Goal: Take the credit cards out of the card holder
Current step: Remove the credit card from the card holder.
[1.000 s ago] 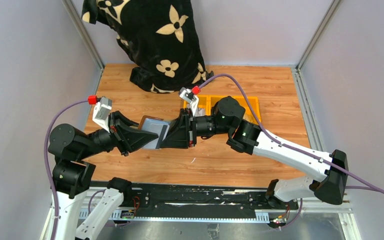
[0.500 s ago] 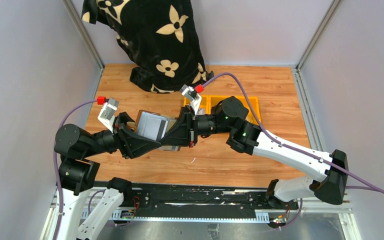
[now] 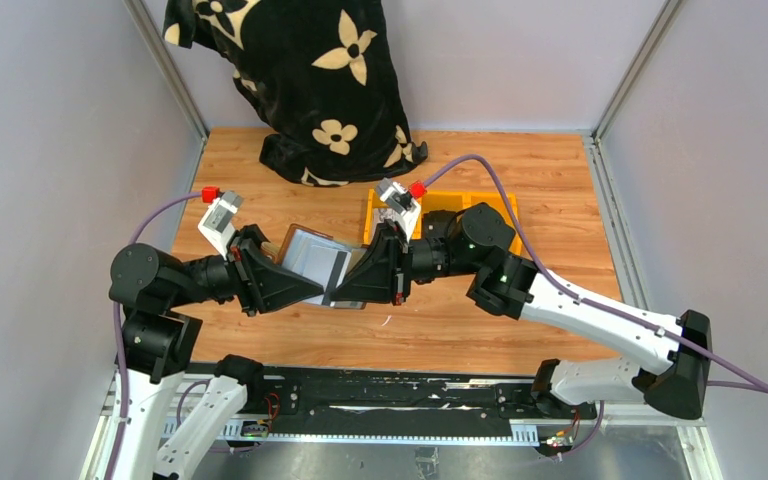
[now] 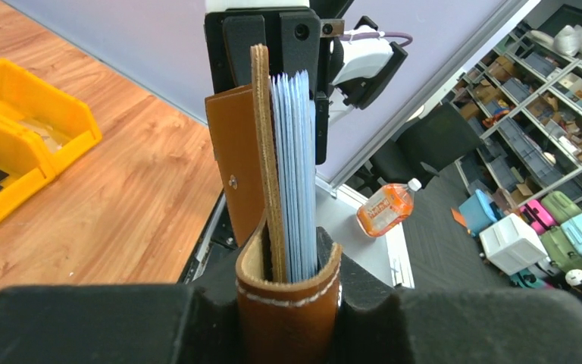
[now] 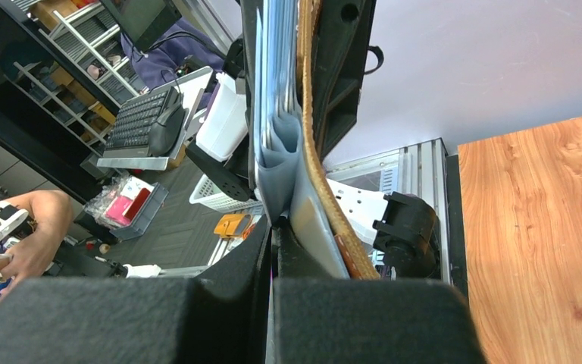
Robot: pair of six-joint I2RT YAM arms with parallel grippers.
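Left gripper (image 4: pixel 288 307): clamped on the folded spine of the card holder (image 4: pixel 236 152), so the holder's open mouth points away from its fingers, toward the opposite arm.
Card holder: held in the air above the table (image 3: pixel 560 180), directly between the two grippers. The brown cover and tab lie to one side of the contents, leaving the pale edges exposed.
Credit cards (image 4: pixel 294 174): a pale sheaf standing in the holder just beyond the left fingertips. None appears to be out yet.
Right gripper (image 5: pixel 273 258): fingers pressed together on a thin pale edge of the sheaf straight ahead of them. Whether that edge is a card or a clear sleeve cannot be told.
Opposed grip: probably one arm anchors the holder while the other draws lengthwise.
Risk: a pinched sleeve would drag the whole holder instead of freeing a card.
Yellow bins (image 4: pixel 15 114): on the table, off to the side of the left gripper.
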